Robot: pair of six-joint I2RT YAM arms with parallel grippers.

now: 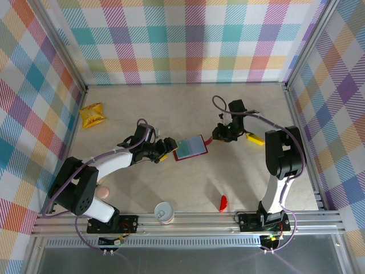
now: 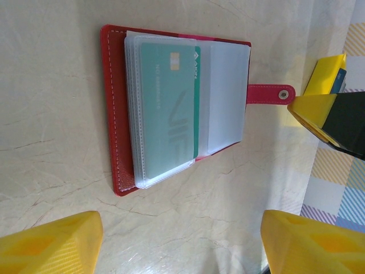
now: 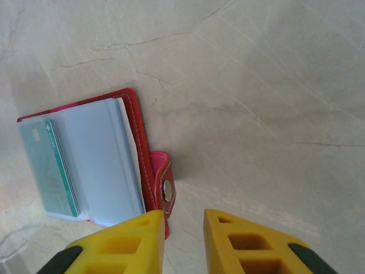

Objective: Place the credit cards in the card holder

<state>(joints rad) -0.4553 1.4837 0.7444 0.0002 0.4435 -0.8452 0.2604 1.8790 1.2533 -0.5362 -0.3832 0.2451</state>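
The card holder [image 1: 191,147] lies open on the table, red cover down and clear sleeves up. A teal card [image 2: 168,108] sits inside one sleeve. Its clasp tab [image 2: 271,94] points toward my right gripper [image 1: 218,136]. My left gripper [image 1: 165,149] is open just left of the holder, with bare table between its yellow fingers [image 2: 48,245]. In the right wrist view, my right gripper [image 3: 183,228] has a narrow empty gap, and the tab [image 3: 165,188] stands by its left fingertip. The yellow credit cards [image 1: 255,138] lie to the right of that gripper.
A crinkled yellow snack packet [image 1: 92,115] lies at the far left. A small red curved piece [image 1: 223,202] and a white cup [image 1: 163,212] sit near the front rail. Plaid walls close in three sides.
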